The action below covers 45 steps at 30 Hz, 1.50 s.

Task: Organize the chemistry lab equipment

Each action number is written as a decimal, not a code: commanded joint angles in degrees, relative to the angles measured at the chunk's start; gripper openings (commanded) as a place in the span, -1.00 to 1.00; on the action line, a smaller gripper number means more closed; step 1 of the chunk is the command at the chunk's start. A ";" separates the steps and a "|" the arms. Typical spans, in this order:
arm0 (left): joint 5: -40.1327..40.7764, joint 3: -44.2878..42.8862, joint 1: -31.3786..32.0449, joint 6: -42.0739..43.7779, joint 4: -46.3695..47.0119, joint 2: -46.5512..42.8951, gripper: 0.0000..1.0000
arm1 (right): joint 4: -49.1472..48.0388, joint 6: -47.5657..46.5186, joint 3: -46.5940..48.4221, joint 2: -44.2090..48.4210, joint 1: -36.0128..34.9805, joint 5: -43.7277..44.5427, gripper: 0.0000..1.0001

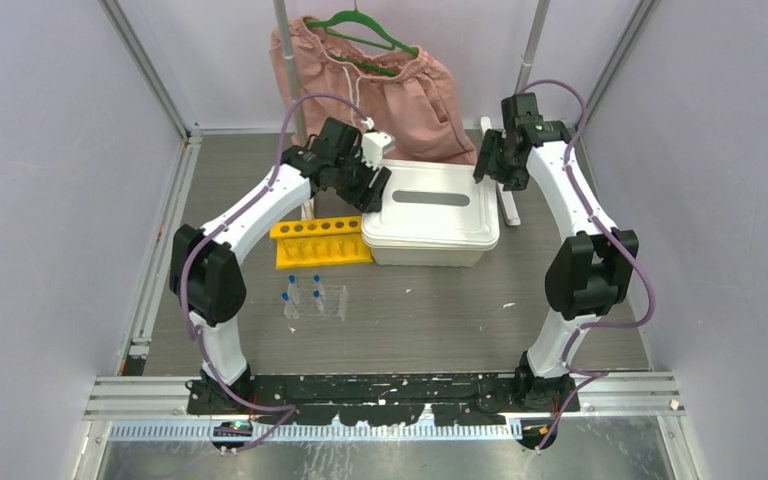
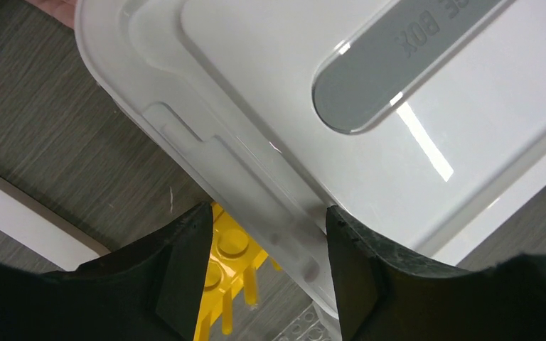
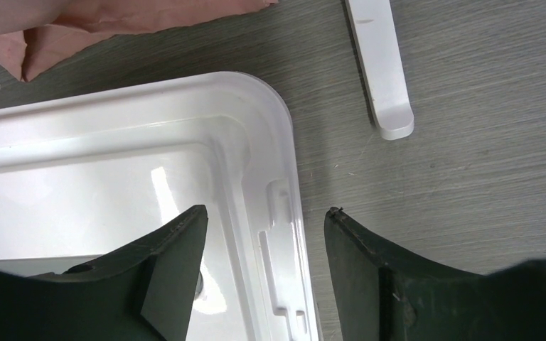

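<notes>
The left gripper [image 2: 266, 213] is hanging with its fingers spread wide, holding nothing and straddling the left rim of the white lidded box [image 2: 256, 85]. The box is sitting mid-table [image 1: 440, 310], toward the far edge. The right gripper [image 3: 263, 213] is likewise standing wide and empty over the box's right rim, near its far corner. The yellow holed tube rack [image 1: 322, 242] is lying just beside the box's left side, showing between the left fingers. The clear plastic grid rack [image 1: 328, 300], with small clear blue-capped tubes [image 1: 291, 297], is sitting nearer the near edge.
</notes>
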<state>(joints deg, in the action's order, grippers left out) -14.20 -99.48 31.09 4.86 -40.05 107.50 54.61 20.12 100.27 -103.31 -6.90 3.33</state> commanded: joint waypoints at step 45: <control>5.15 -2.33 0.66 1.95 0.28 -0.81 0.41 | -6.35 3.53 -12.34 4.29 1.64 4.94 0.00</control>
<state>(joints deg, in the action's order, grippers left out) -12.75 -101.03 32.23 5.48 -41.34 106.78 48.21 23.73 90.00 -99.44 -5.87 3.79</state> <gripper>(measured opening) 0.719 0.506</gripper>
